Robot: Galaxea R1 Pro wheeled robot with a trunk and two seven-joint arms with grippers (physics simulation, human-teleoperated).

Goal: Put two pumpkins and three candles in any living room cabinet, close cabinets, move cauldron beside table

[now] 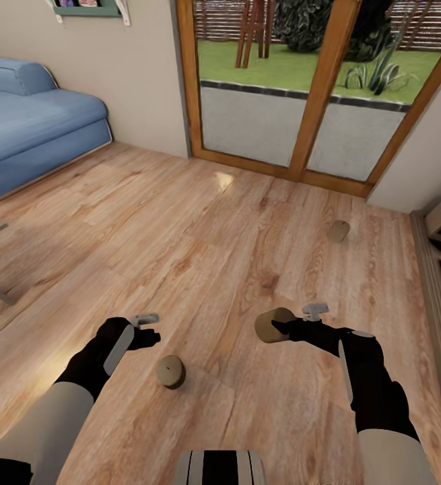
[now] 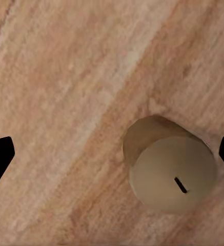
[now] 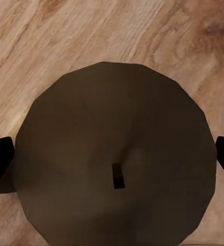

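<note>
**Three candles, two grippers, one sofa**

We count three candles: one on the wooden floor near the left gripper, one held above the floor in the right gripper, and one on the floor farther off toward the glass doors. We count two grippers, one blue sofa and one wall shelf.

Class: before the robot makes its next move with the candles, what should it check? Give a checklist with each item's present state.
1. Right gripper fingers on either side of right candle: ok.
2. Grip on it firm: cannot tell.
3. Left gripper fingers apart: ok.
4. Left candle centred between them: not ok, it sits toward one finger.
5. Far candle located, on the floor: ok.
</note>
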